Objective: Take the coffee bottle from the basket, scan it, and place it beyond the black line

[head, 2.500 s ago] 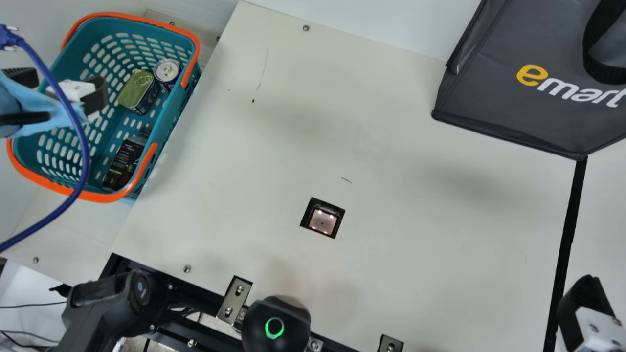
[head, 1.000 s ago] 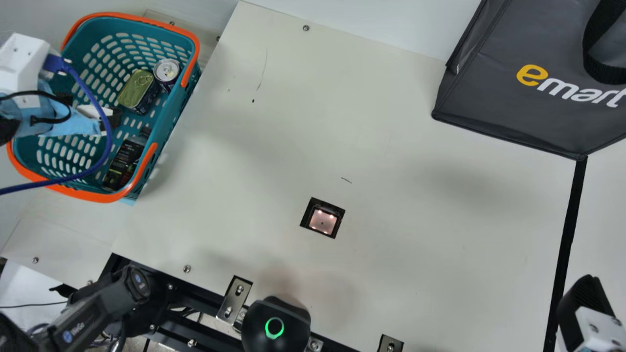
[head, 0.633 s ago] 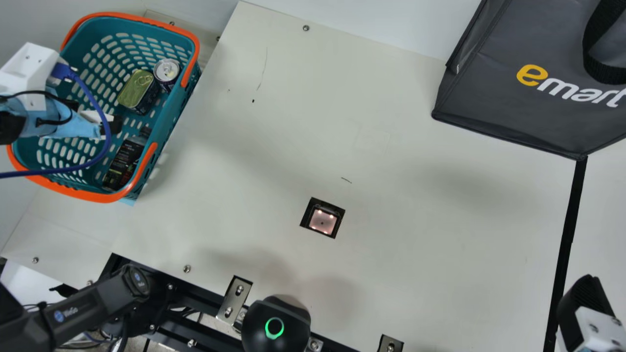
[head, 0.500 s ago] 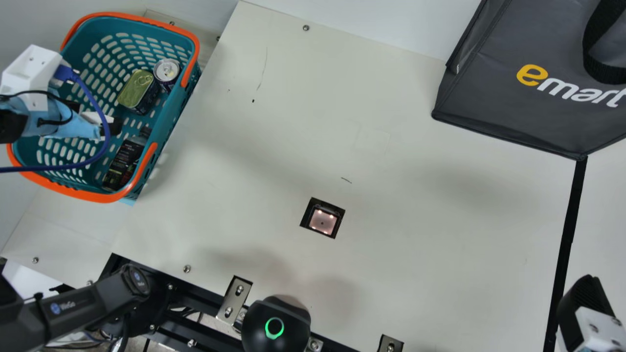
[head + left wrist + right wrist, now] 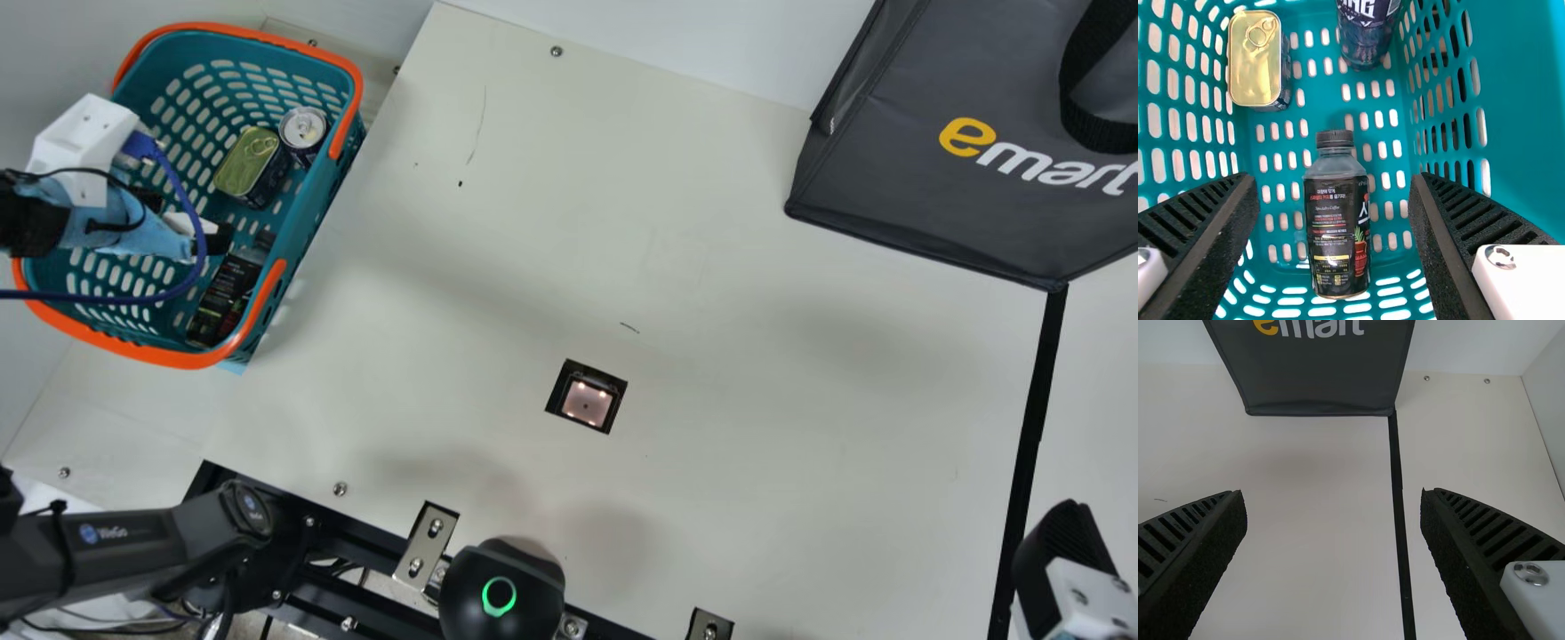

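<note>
In the main view my left gripper (image 5: 188,219) is over the teal basket (image 5: 307,206), just beside the cap end of the dark coffee bottle (image 5: 224,298) lying inside. The left wrist view has that bottle (image 5: 1337,227) between the spread fingers of my left gripper (image 5: 1331,220), not touched by them. My right gripper (image 5: 1067,564) stays at the main view's lower right, by the black line (image 5: 1029,436). Seen from the right wrist, my right gripper (image 5: 1333,533) is open and empty above the table, with the black line (image 5: 1399,500) between its fingers. The scanner (image 5: 587,402) is lit.
A gold-lidded tin (image 5: 249,162) and a drink can (image 5: 303,130) share the basket with the bottle. A dark grey bag (image 5: 933,204) stands at the back right. A black dome-shaped device (image 5: 502,591) with a green ring sits at the table's front edge.
My left arm has come over the basket, its gripper shifting right and down in the main view towards the bottle. The right gripper has kept still.
</note>
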Controlling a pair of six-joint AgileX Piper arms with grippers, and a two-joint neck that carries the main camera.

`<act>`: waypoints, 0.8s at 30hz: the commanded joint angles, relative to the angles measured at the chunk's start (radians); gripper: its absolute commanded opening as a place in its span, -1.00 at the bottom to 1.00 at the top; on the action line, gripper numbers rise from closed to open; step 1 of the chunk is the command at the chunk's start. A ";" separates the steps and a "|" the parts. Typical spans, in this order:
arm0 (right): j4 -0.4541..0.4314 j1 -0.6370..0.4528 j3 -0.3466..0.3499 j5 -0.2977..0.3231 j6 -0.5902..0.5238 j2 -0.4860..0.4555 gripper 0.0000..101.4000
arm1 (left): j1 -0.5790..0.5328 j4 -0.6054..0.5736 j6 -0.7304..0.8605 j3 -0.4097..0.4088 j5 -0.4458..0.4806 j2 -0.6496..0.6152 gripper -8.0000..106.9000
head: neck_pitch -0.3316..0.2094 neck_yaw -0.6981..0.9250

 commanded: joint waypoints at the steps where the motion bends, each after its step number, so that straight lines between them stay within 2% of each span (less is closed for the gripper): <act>1: 0.000 0.000 0.000 0.000 0.000 0.000 0.79 | -0.008 -0.003 0.000 0.008 -0.018 0.012 0.71 | -0.027 0.002; 12: 0.000 0.000 0.000 0.000 0.000 0.000 0.79 | -0.041 0.018 0.000 0.008 -0.080 0.102 0.71 | -0.027 0.002; 24: 0.000 0.000 0.000 0.000 0.000 0.000 0.79 | -0.036 0.047 0.028 -0.075 -0.092 0.229 0.71 | -0.027 0.002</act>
